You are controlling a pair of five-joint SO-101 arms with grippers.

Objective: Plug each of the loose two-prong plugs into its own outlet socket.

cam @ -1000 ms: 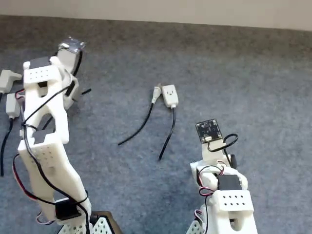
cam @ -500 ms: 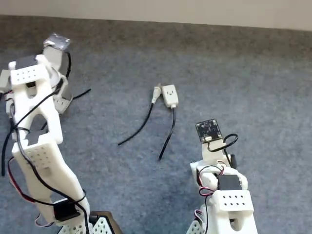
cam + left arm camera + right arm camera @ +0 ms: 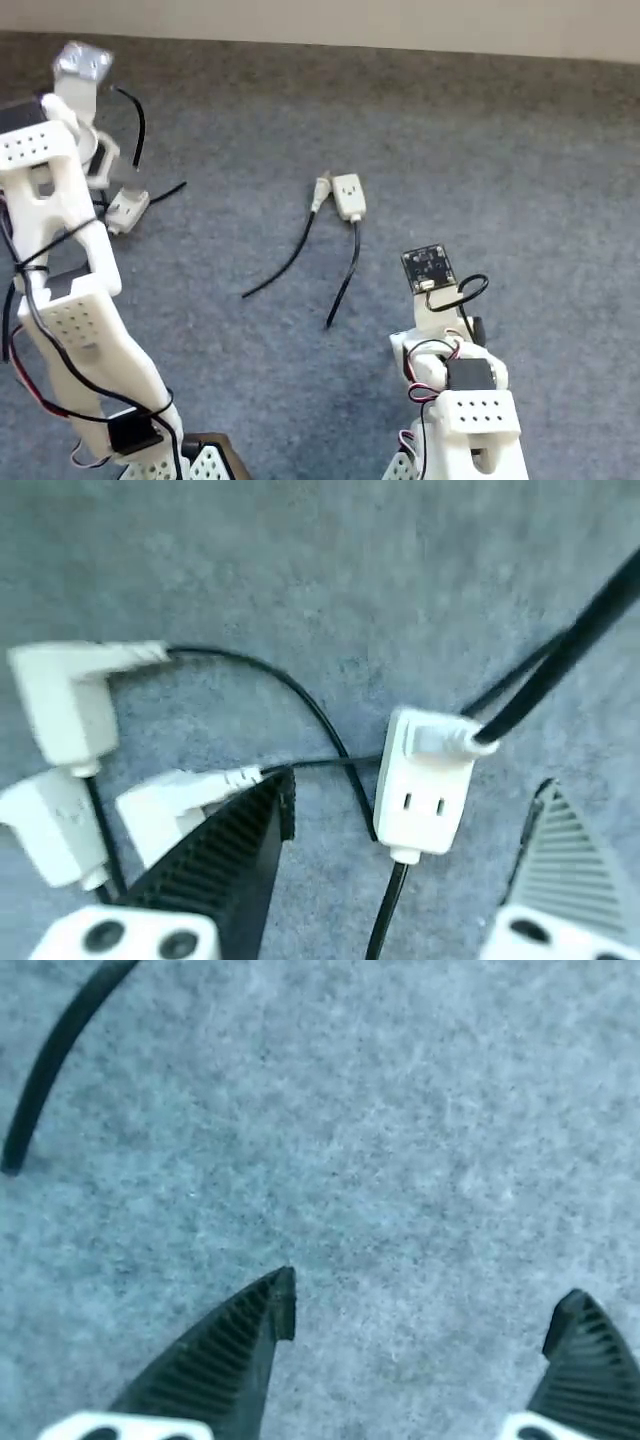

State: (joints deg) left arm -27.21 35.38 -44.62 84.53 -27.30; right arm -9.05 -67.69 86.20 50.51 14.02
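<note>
In the left wrist view my left gripper (image 3: 415,783) is open above a white outlet socket (image 3: 420,792) with two slots, which lies on the grey carpet with black cables at both ends. Three more white plug pieces lie beside it: one (image 3: 65,705), a second (image 3: 45,825) and a third (image 3: 175,798). From above, that socket (image 3: 125,208) lies by the left arm (image 3: 60,230). At the middle of the carpet a second white socket (image 3: 348,196) lies with a plug (image 3: 321,190) against its side. My right gripper (image 3: 430,1288) is open over bare carpet.
Black cables (image 3: 290,255) trail from the middle pair toward the near side. One cable end (image 3: 50,1070) shows ahead of the right gripper. The right arm (image 3: 455,385) sits folded at the near right. Grey carpet (image 3: 520,170) stretches to the far right.
The left arm has swung toward the far left corner, uncovering the white socket beside it. The right arm and the middle socket pair have not moved.
</note>
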